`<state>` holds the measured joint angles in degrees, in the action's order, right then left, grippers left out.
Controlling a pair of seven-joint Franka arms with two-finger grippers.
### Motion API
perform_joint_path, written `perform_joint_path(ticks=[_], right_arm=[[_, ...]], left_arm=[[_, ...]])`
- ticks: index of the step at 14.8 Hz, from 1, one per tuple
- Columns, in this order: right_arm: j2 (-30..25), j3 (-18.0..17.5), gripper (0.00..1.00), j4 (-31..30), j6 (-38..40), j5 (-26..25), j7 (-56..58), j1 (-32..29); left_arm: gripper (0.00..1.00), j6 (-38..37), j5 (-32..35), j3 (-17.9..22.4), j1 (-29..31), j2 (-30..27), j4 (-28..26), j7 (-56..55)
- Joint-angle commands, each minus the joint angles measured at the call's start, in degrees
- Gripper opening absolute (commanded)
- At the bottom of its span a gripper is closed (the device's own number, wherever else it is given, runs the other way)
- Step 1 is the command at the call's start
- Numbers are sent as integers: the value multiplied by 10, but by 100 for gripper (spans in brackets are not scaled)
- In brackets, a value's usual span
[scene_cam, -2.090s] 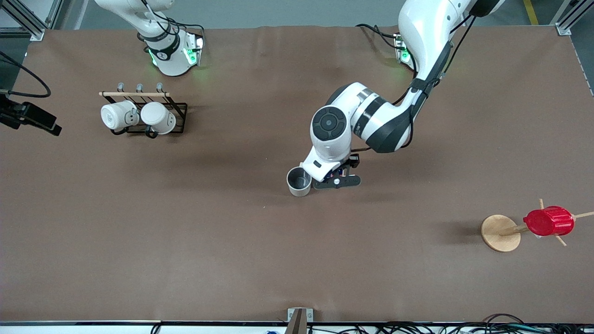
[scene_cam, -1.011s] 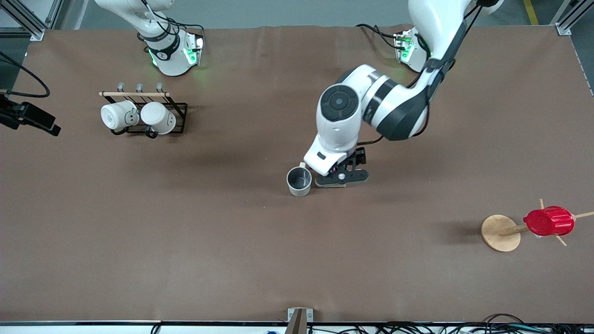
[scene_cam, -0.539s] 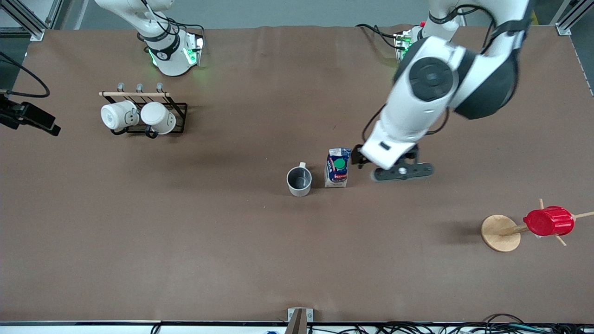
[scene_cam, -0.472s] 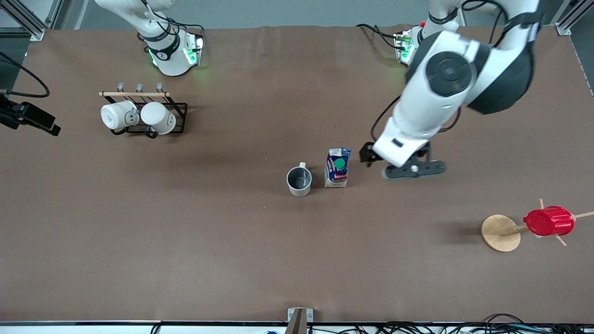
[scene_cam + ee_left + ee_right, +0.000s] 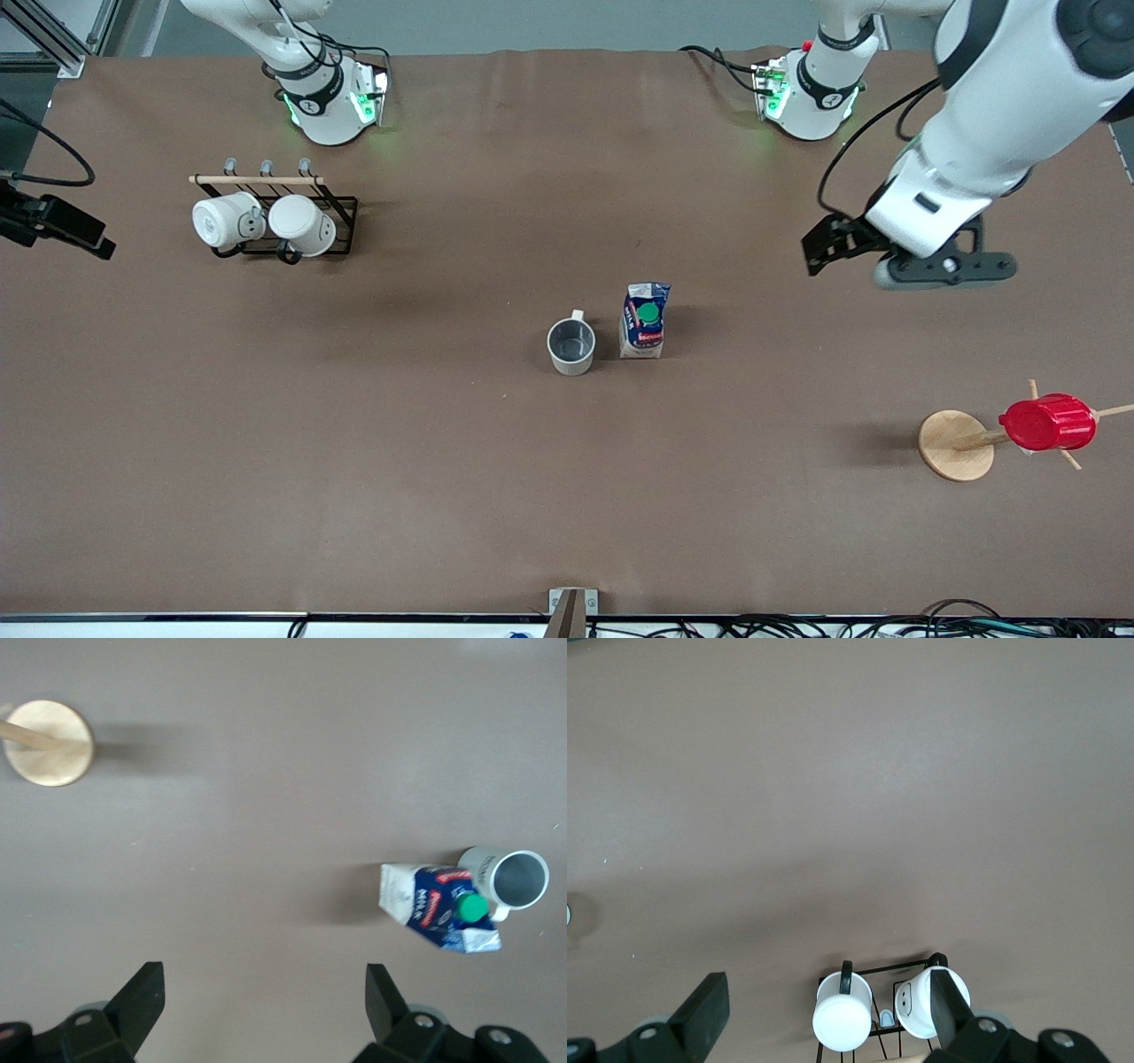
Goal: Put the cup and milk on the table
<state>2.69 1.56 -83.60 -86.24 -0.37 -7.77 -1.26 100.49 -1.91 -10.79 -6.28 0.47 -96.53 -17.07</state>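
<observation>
**Cup and milk standing side by side at mid-table, both grippers empty**

Going from the right arm's end of the table (image 5: 443, 496): a black wire rack (image 5: 341, 226) near the edge where the arm bases stand holds two white mugs (image 5: 266, 221) on their sides. The right gripper (image 5: 824, 1028) hangs above that rack, jaws spread wide and holding nothing; this arm waits.

At the middle of the table the cup (image 5: 571, 346) stands upright, its grey inside showing. Just beside it, toward the left arm's end, stands the milk (image 5: 644, 321), upright, green cap on top; the word MILK and a red label show in the left wrist view (image 5: 440, 906). Open brown tabletop surrounds the pair.

The left gripper (image 5: 941, 266) hangs over bare table toward the left arm's end, well apart from the carton, jaws wide open and empty. Near that end's camera-side corner a wooden stand (image 5: 957, 445) carries a red ribbed cup (image 5: 1047, 423).
</observation>
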Motion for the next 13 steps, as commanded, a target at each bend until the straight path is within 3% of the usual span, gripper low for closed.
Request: perform_joint_path(ticks=[1, 3, 6, 13], right_arm=[[-13, 5, 100, -10, 2, 5, 7, 2], [-13, 5, 100, -10, 2, 5, 7, 3], [-13, 5, 100, -10, 2, 5, 7, 3], [-13, 5, 100, -11, 2, 5, 7, 3]], left_arm=[[100, 4, -11, -2, 16, -53, -52, 42], [100, 2, -11, -2, 24, -64, -61, 54], [100, -1, -8, 7, 38, -58, -33, 118], [100, -31, -3, 9, 65, -42, 3, 127]])
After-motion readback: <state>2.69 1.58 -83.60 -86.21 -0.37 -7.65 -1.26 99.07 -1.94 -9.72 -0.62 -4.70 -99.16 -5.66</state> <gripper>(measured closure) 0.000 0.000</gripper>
